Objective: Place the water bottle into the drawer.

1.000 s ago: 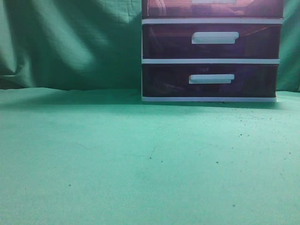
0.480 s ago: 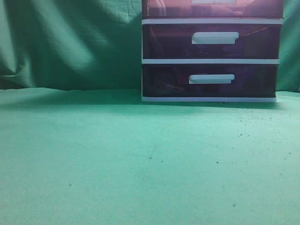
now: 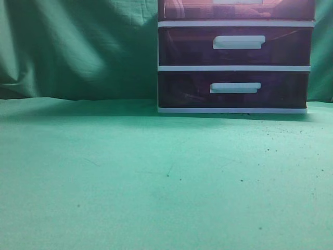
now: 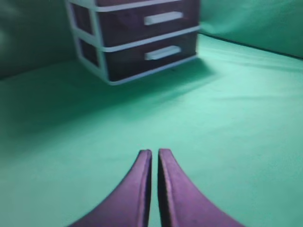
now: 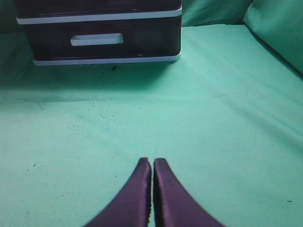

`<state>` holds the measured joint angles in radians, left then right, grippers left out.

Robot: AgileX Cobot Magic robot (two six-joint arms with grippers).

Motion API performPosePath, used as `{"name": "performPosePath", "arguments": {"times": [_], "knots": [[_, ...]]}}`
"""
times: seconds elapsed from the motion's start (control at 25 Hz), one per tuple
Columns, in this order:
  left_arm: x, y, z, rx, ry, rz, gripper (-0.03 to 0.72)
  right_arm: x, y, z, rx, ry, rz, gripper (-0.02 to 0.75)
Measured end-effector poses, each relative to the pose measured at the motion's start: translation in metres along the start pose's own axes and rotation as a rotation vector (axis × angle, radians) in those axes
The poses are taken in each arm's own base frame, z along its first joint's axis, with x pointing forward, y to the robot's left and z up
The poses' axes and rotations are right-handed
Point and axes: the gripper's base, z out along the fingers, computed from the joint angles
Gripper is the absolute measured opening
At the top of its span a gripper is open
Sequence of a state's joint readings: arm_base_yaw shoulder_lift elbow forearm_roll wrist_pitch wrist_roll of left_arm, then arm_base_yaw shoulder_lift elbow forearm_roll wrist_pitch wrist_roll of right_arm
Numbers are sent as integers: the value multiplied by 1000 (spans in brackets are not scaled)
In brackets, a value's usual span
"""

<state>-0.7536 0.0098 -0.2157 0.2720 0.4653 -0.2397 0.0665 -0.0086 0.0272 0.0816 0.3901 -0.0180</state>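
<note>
The drawer is the top one of a white-framed unit, cut off by the upper edge of the exterior view. It is dark purple-brown, and its front sits in line with the two drawers below. The water bottle is not in view in any frame. My left gripper is shut and empty, low over the green cloth, with the unit far ahead to the left. My right gripper is shut and empty over the cloth, with the unit far ahead to the left. Neither gripper shows in the exterior view.
The middle drawer and the bottom drawer have white bar handles. Green cloth covers the table and hangs as a backdrop behind it. The unit stands at the back of the table; its bottom drawer shows in the right wrist view.
</note>
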Motion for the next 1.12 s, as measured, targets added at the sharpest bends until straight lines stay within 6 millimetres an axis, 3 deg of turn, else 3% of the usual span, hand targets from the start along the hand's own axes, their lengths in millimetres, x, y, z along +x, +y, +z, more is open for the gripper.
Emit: {"name": "performPosePath", "arguments": {"times": [0.4, 0.76, 1.12], "knots": [[56, 21, 16, -473, 20, -59, 0, 0, 0, 0, 0, 0, 0, 0], [67, 29, 8, -679, 94, -150, 0, 0, 0, 0, 0, 0, -2, 0], [70, 28, 8, -673, 120, -182, 0, 0, 0, 0, 0, 0, -2, 0]]}}
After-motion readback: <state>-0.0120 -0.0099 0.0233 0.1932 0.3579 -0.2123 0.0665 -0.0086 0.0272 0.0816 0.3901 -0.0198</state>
